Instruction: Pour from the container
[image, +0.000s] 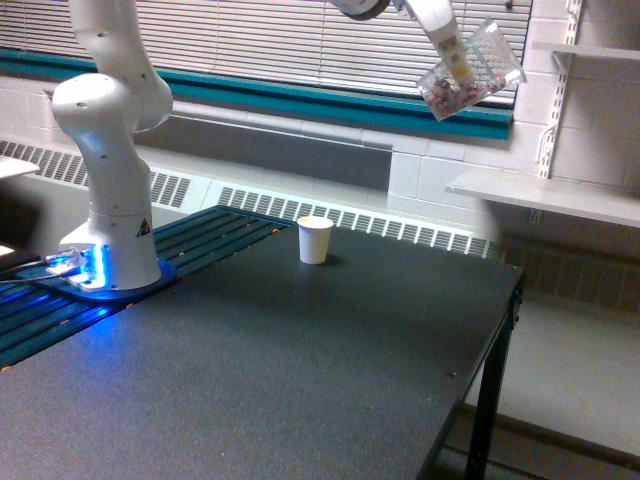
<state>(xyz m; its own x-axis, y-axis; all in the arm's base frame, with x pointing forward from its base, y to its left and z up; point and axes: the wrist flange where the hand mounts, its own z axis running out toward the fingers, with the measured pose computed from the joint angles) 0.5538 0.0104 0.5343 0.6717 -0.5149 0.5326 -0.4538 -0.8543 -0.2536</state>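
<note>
On the exterior view's left you see the arm's white base (112, 215) standing on the table (300, 370), with a blue glow at its foot. Move right and you find a small white cup (315, 240) upright on the dark tabletop, near the back edge and well apart from the base. Higher up and further right, your end effector (452, 52) is closed on the container (472, 78), gripping it by the side wall. The container hangs high in the air in front of the blinds (300, 40), tilted with its mouth up and to the right. Pinkish-red and pale pieces lie in its lower end. It sits above and to the right of the white cup, not over it.
</note>
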